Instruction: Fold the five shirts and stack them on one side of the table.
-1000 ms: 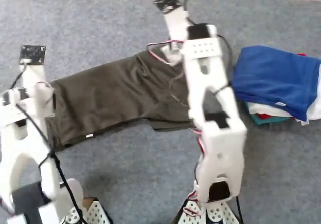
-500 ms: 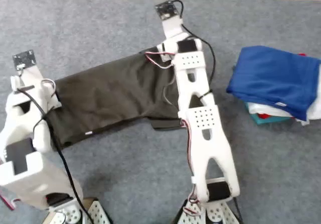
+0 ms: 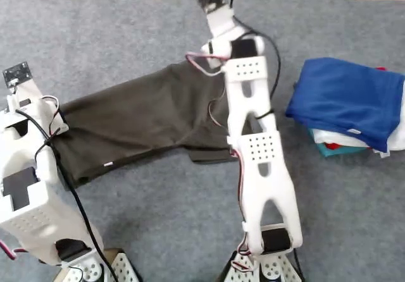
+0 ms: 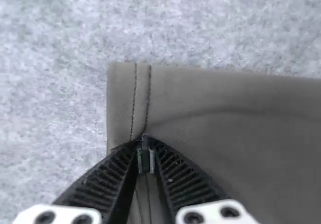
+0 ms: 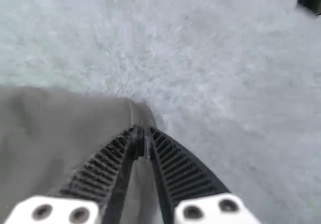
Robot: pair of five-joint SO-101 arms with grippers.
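Olive shirt [image 3: 145, 127] lay stretched across the table [image 3: 164, 231], left gripper [image 4: 145, 156] and right gripper [image 5: 142, 138] each clenched on an edge, probably keeping it taut for folding; folded stack [image 3: 345, 98] waited at the right.

I see the shirt [image 3: 139, 121], dark olive, spread flat on the grey table [image 3: 126, 29], slanting from the near left up to the far centre. My left arm [image 3: 31, 219] stands over its left end, overlapping the edge of the cloth. My right arm [image 3: 258, 149] stretches across the shirt's right part to its far corner. Well apart, at the table's right side, sits a stack [image 3: 345, 95] of folded shirts: blue on top, with white, teal and a bit of red beneath.
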